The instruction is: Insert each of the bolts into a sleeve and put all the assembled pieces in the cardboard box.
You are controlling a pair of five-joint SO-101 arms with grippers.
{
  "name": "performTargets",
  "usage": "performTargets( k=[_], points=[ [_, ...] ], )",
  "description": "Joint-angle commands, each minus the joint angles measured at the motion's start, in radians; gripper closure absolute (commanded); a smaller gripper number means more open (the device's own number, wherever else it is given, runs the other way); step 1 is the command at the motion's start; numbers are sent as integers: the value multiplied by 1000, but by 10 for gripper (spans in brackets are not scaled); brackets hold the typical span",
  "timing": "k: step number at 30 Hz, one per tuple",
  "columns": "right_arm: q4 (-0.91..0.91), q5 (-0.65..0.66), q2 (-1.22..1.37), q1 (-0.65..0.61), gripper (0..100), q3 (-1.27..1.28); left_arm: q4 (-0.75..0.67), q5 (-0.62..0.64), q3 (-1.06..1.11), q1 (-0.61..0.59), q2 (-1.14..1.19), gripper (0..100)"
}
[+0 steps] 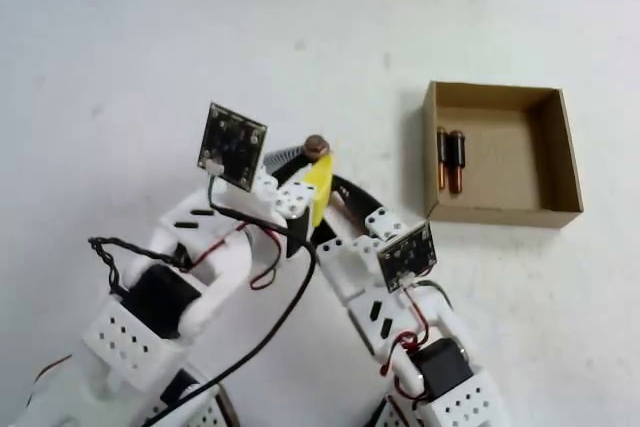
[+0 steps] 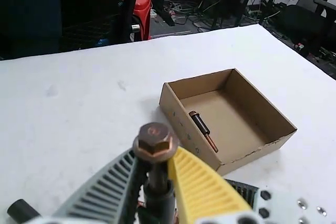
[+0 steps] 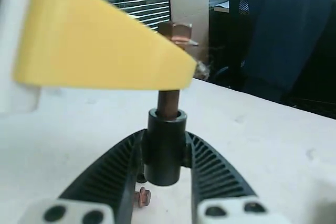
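My left gripper [image 2: 155, 167] is shut on a copper hex-head bolt [image 2: 155, 142], pinched between its grey and yellow fingers. The bolt's shaft runs down into a black sleeve [image 3: 164, 156], and my right gripper [image 3: 165, 145] is shut on that sleeve with its two black fingers. In the high view both arms meet mid-table, with the bolt head [image 1: 316, 144] just above the yellow finger [image 1: 320, 185]. The cardboard box [image 1: 500, 215] stands to the right, holding two assembled pieces [image 1: 448, 160]. One of them [image 2: 202, 128] lies against the box's left wall.
A loose copper bolt [image 3: 142, 196] lies on the white table under the right gripper. A dark cylinder end [image 2: 21, 211] shows on the table by the grey finger. Chairs and cables stand beyond the far table edge.
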Motion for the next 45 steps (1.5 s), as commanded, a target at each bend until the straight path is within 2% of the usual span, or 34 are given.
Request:
performTargets(
  k=[1, 5, 7, 14, 19, 29, 45],
  points=[
    [-8, 2, -15, 5, 981, -6, 2, 2, -21, -4, 2, 912],
    [-8, 2, -15, 5, 981, -6, 3, 2, -21, 1, 2, 803],
    [-8, 2, -15, 7, 981, -6, 3, 3, -21, 1, 2, 784],
    [-8, 5, -15, 7, 981, -6, 3, 3, -21, 1, 7, 788],
    [-8, 84, -15, 5, 981, -6, 3, 2, -21, 1, 8, 787],
    [-8, 84, -15, 7, 981, -5, -3, 2, 57, 2, 2, 789],
    [-8, 84, -13, 7, 981, -5, -5, -3, 61, -4, 8, 786]
  ],
)
